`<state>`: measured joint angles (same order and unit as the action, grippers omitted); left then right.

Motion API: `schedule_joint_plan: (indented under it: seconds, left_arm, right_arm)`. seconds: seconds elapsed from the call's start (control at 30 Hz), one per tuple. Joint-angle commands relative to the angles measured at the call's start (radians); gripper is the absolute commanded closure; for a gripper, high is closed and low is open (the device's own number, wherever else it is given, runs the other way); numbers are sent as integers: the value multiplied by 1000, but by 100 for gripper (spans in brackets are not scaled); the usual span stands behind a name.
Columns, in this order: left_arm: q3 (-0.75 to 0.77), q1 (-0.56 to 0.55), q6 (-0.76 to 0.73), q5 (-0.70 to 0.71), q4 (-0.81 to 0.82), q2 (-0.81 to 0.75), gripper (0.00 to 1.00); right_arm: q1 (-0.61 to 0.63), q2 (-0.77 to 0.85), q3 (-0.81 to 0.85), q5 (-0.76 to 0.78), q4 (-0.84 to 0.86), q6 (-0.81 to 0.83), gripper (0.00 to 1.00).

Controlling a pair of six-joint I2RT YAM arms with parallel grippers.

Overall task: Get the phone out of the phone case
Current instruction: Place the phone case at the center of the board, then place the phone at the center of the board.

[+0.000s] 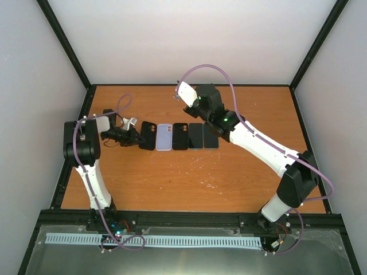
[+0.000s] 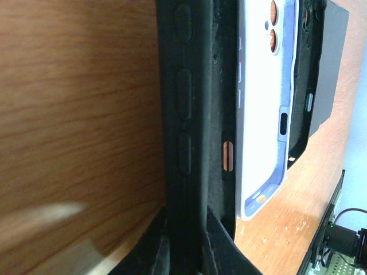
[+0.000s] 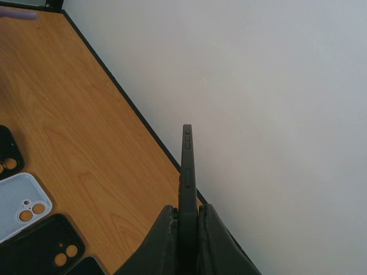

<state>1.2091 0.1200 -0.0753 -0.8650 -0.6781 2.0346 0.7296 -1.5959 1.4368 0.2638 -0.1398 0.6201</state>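
Pinching soft, bendy case (image 2: 183, 114) edge with left gripper (image 2: 186, 232); squeezing thin, stiff, likely slippery phone (image 3: 187, 166) with right gripper (image 3: 186, 220).

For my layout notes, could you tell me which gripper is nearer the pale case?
Left. The left gripper is shut on the black case lying right beside the pale case; the right gripper holds a thin dark item up beyond the row.

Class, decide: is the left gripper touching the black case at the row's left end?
Touching. The left wrist view shows the left gripper shut on the black case, both fingers pressed against its edge.
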Motion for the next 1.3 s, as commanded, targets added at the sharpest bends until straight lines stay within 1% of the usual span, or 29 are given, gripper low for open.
schedule_joint_plan:
  seconds: [0.0,0.03,0.1,0.2,0.3,0.43,0.47,0.53,0.63,0.77,0.8,0.93,1.03,1.17,1.27]
  left_arm:
    - [45,-49,27,39,17,28,89]
    - [44,-55,37,53,20,28,86]
    - [36,-56,56,74,25,24,75]
    - [15,-55,75,114,40,-4,64]
    - [-6,-54,95,167,53,-51,41]
    - [-26,-36,121,235,68,-121,2]
    - [-26,-19,125,241,71,-136,1]
    - [-18,16,132,236,72,-169,0]
    - [14,59,135,185,67,-228,0]
    - [69,82,171,55,74,-305,0]
    - [88,82,186,-9,79,-319,0]
    - [139,82,299,-217,128,-358,0]
    - [147,82,403,-358,206,-378,0]
    - [104,78,552,-481,340,-398,0]
    - [72,62,616,-510,390,-404,0]
  right_arm:
    - [-5,18,24,-15,47,-16,97]
    - [-6,18,23,-16,48,-17,97]
    - [-6,19,24,-19,46,-16,97]
    - [-5,19,22,-28,43,-16,97]
    - [-4,18,18,-39,43,-16,97]
    - [10,15,17,-32,57,1,97]
    - [14,14,17,-30,63,9,97]
    - [26,7,14,-18,76,27,97]
    - [52,-1,0,16,116,71,97]
    - [96,-18,-28,66,181,136,97]
    - [109,-24,-36,79,202,154,97]
    - [167,-48,-85,152,326,263,97]
    - [217,-70,-134,207,429,343,97]
    - [272,-106,-167,262,548,433,97]
    - [311,-143,-178,296,633,500,97]
